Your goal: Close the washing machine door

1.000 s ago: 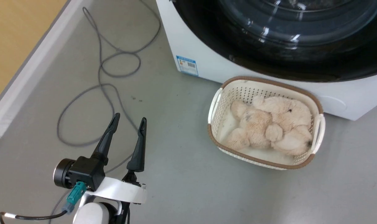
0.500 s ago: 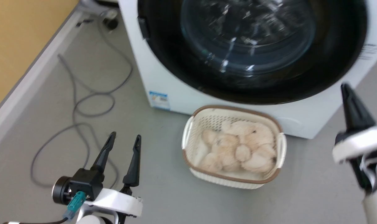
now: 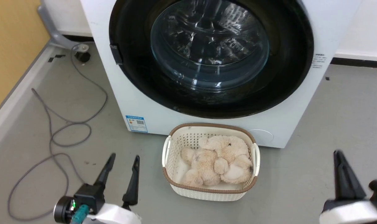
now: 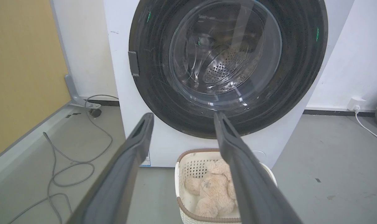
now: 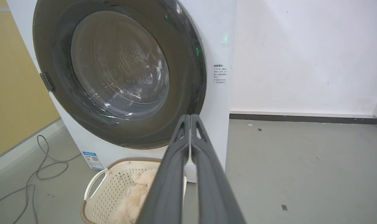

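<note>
Washing machine door (image 3: 288, 62) sits shut, its black rim flush against the white front of the washing machine (image 3: 135, 99); the perforated drum is visible through the glass bowl. A small grey tab (image 3: 114, 53) sits on the rim's left edge in the head view. Left gripper (image 3: 125, 156) is low at the head view's lower left, above the grey floor (image 3: 331, 118), fingers spread with nothing between them. The door lies ahead of it and higher, well apart. Right gripper (image 5: 188, 116) has its fingers pressed together at the tips, holding nothing. In its wrist view the tips line up just below the door's lower right rim (the head view puts it well back from the machine, no contact). Cream basket (image 3: 207, 125) with a beige plush toy (image 3: 216, 158) stands on the floor just before the machine, below the door and between the two grippers. Grey cable (image 3: 51, 137) loops on the floor to the left.
</note>
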Available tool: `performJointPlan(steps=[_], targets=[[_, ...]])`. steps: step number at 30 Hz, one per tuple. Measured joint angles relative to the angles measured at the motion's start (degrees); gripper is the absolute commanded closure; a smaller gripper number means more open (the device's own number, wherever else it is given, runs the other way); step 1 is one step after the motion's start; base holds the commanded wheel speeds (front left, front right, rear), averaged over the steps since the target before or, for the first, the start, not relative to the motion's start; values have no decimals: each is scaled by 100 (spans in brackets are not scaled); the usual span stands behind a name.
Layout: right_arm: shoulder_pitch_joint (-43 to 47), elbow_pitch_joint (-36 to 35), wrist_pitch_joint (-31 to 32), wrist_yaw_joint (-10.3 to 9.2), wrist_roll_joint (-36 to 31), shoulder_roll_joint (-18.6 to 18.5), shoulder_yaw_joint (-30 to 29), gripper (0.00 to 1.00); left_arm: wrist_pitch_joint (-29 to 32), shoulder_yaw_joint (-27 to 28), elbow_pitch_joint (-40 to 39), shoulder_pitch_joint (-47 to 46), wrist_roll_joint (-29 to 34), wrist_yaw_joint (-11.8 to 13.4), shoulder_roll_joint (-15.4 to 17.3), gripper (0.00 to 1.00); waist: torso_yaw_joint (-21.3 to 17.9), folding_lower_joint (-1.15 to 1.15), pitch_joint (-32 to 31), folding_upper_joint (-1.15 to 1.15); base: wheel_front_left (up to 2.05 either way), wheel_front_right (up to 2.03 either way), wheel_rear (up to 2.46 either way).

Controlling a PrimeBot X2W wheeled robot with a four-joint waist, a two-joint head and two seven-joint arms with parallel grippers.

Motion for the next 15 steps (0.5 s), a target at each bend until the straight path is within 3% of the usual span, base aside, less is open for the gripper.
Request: performJointPlan(steps=[1,2,3,11,12,15], targets=[[90,-23,24,0,-33,20,23,65,1,-8,53,30,35,2,2,0,-18,0,-23,0,0,0,0],[179,-35,31,0,-54,46,58,9,0,-14,85,57,56,7,3,0,-32,0,-42,0,0,0,0],[264,-46,31,0,-87,74,85,0,0,-14,113,72,81,40,3,0,-41,0,-57,0,0,0,0],[487,-64,9,1,-182,138,129,0,0,-41,151,74,200,183,4,0,-62,0,-148,0,0,0,0],[487,-64,-4,1,-179,138,136,100,0,-58,140,74,191,181,4,100,-64,0,-155,0,0,0,0],[485,-60,5,1,-179,137,140,100,9,-56,138,73,180,180,-3,100,-67,0,-160,0,0,0,0]])
